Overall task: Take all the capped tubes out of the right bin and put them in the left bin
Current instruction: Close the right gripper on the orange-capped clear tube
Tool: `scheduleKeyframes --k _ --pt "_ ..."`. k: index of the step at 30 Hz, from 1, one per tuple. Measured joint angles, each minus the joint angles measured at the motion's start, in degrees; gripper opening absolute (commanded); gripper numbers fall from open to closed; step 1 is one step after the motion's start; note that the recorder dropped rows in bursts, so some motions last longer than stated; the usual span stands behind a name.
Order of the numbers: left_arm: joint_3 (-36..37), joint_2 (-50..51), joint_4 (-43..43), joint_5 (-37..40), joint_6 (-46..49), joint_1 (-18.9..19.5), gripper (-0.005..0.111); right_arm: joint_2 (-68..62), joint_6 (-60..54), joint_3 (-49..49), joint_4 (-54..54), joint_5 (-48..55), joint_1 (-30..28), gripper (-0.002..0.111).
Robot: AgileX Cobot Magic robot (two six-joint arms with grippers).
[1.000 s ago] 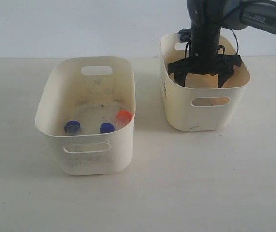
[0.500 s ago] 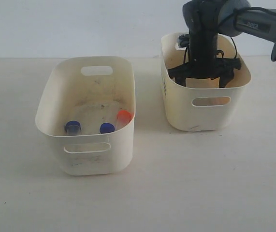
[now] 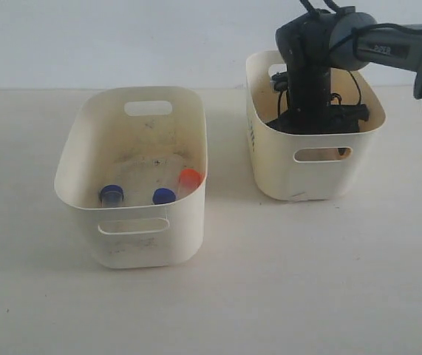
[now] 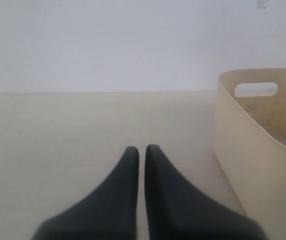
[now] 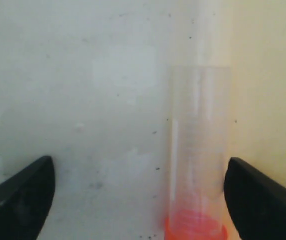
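Observation:
On the stained floor of the right bin (image 3: 270, 159) lies a clear tube with an orange-red cap (image 5: 198, 150). My right gripper (image 5: 140, 200) is open wide around it, with the tube close to one finger (image 5: 263, 200) and touching neither. The right arm (image 3: 310, 74) reaches down into that bin, and its fingertips are hidden behind the wall. The left bin (image 3: 77, 148) holds two blue-capped tubes (image 3: 111, 194) (image 3: 163, 196) and one orange-capped tube (image 3: 189, 178). My left gripper (image 4: 141, 150) is shut on nothing, low over the table beside the left bin (image 4: 238, 145).
The two bins stand on a pale tabletop (image 3: 270, 281) with a gap of table between them. A white wall (image 3: 122, 37) runs behind. The left arm is out of the exterior view.
The right arm has sunk deeper into the right bin, and its black gripper body now sits below the rim. The tubes in the left bin have not moved.

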State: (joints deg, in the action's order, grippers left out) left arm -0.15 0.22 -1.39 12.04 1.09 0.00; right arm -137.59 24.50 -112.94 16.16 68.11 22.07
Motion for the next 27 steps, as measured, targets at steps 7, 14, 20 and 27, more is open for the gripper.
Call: scheduleKeyframes --k 7,14,20,27 --pt "0.0 0.0 0.0 0.0 0.0 0.0 0.004 0.0 -2.4 0.0 -0.4 0.1 0.0 0.085" --pt "0.0 0.0 0.0 0.0 0.0 0.0 0.004 0.1 -6.1 0.0 -1.6 0.4 0.0 0.085" --pt "0.0 0.0 0.0 0.0 0.0 0.0 0.004 0.1 -13.6 0.0 -2.9 0.4 0.0 0.085" --pt "0.0 0.0 0.0 0.0 0.0 0.0 0.004 0.3 -10.2 0.3 -7.0 0.9 -0.3 0.084"
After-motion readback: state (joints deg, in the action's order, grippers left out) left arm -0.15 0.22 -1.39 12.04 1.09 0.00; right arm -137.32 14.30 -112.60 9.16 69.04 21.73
